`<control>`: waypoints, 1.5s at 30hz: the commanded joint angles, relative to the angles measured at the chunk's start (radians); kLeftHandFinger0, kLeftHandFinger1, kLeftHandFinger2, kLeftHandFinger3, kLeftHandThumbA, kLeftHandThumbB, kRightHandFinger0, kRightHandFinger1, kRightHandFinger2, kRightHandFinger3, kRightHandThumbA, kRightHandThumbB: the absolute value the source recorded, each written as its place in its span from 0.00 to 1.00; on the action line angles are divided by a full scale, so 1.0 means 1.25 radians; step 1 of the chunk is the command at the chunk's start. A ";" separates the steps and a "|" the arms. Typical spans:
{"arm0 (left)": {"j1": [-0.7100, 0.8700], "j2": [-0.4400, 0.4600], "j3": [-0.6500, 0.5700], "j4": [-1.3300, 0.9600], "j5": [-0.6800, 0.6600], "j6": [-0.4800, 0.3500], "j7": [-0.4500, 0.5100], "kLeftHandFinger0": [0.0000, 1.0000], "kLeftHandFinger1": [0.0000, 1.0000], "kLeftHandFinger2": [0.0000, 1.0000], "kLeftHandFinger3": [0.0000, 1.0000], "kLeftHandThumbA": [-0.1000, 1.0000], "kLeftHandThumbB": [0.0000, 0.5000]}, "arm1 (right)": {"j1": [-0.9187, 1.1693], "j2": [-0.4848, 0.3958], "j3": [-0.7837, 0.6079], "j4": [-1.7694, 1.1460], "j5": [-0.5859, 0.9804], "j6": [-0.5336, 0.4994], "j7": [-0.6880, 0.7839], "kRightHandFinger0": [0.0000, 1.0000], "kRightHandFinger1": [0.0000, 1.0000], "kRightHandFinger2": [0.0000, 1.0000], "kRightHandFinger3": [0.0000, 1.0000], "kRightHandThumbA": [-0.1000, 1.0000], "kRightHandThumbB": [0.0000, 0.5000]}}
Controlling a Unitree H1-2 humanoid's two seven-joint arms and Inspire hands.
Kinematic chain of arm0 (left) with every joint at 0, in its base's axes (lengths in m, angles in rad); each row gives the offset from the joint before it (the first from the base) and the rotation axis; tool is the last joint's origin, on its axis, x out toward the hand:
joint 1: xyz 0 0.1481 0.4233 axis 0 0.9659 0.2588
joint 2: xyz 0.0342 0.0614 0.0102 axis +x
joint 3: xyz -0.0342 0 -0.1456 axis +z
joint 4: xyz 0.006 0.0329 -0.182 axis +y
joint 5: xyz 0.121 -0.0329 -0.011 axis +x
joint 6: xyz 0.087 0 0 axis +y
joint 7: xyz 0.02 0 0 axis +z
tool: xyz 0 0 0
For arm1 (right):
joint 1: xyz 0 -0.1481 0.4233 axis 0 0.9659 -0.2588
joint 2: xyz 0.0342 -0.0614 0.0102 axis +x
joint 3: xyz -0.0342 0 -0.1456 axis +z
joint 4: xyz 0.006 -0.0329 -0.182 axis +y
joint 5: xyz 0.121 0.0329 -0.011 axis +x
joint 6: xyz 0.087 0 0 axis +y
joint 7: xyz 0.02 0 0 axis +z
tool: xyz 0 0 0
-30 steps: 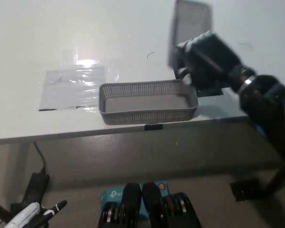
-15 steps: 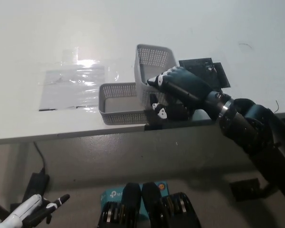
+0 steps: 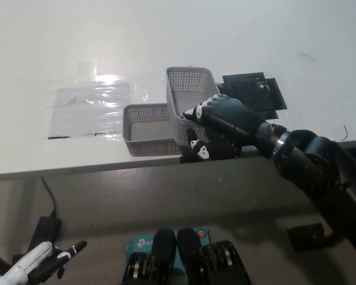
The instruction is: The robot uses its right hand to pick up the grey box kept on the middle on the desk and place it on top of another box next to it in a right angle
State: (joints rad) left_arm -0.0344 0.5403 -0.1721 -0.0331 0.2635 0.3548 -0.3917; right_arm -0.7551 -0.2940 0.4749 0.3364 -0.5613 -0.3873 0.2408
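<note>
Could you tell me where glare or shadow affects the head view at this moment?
Head view: glare flares on the clear plastic sheet left of the lower grey basket; the right hand gripping the upper grey basket is dark with little detail; below the desk lies in shadow.

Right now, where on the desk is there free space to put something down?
The far desk behind both baskets is bare, as is the far right beyond the black mat. The near edge is crowded: the lower basket, the upper basket and the right hand holding it. The left hand hangs below.
</note>
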 commanded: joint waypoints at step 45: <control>0.022 0.006 -0.008 -0.015 0.017 -0.012 -0.008 0.00 0.00 0.00 0.10 0.98 0.50 | -0.058 -0.025 0.006 -0.261 -0.211 0.220 0.256 1.00 1.00 1.00 1.00 0.69 0.95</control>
State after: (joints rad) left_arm -0.0106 0.5362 -0.1785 -0.0330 0.2678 0.3485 -0.4122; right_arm -0.7431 -0.3197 0.5127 0.0662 -0.8738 -0.1845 0.4392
